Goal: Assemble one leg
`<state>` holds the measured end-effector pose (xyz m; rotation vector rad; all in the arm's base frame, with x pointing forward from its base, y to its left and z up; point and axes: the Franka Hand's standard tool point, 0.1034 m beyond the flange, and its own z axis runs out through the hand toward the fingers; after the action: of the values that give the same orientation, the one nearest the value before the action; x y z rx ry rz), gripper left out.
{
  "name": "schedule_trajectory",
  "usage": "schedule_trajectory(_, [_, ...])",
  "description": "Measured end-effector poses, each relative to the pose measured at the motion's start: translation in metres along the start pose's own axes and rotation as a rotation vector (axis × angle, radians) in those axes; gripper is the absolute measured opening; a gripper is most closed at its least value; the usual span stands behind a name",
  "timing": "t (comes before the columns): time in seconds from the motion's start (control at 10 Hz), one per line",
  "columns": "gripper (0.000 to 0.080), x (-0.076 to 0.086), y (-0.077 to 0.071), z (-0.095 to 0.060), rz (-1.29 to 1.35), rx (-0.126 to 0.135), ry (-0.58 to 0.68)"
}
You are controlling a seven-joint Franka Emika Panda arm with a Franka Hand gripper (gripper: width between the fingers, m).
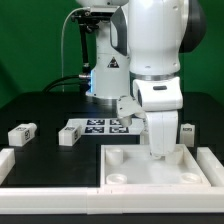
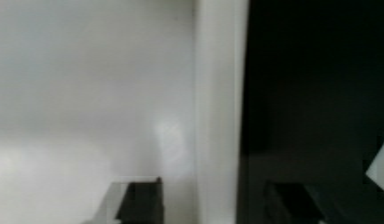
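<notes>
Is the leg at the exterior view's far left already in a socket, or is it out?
Out: the leg lies on the black table, well apart from the large white piece with its sockets.

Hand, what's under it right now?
The large white square piece; its edge runs between the open fingers of the hand. In the exterior view the arm covers the fingertips.

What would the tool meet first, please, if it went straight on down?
Probably the rim of the large white square plastic piece, right beneath the open tool; depth is unclear.
</notes>
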<state>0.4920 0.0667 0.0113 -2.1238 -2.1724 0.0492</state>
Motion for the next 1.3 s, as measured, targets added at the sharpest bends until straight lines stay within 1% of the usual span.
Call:
schedule_trajectory(0.1, [0.0439, 0.000, 0.000, 0.000, 0.000, 0.000, 0.000])
schedule_trajectory(0.2, [0.0595, 0.000, 0.000, 0.000, 0.000, 0.000, 0.000])
schedule_trajectory(0.3, [0.0595, 0.000, 0.000, 0.000, 0.000, 0.000, 0.000])
schedule_trajectory(0.4, [0.0638, 0.000, 0.000, 0.000, 0.000, 0.000, 0.000])
schedule_trajectory(0.8, [0.0649, 0.000, -0.001, 0.000, 0.006, 0.000, -0.001])
schedule_trajectory(0.9, [0.0649, 0.001, -0.005, -0.006, 0.050, -0.006, -0.005])
schedule_trajectory(1.0, [0.0649, 0.000, -0.013, -0.015, 0.069, -0.020, -0.010])
schedule_trajectory(1.2, [0.0649, 0.004, -0.034, -0.035, 0.121, -0.038, -0.024])
schedule_trajectory(1.3, [0.0649, 0.005, -0.040, -0.038, 0.137, -0.038, -0.028])
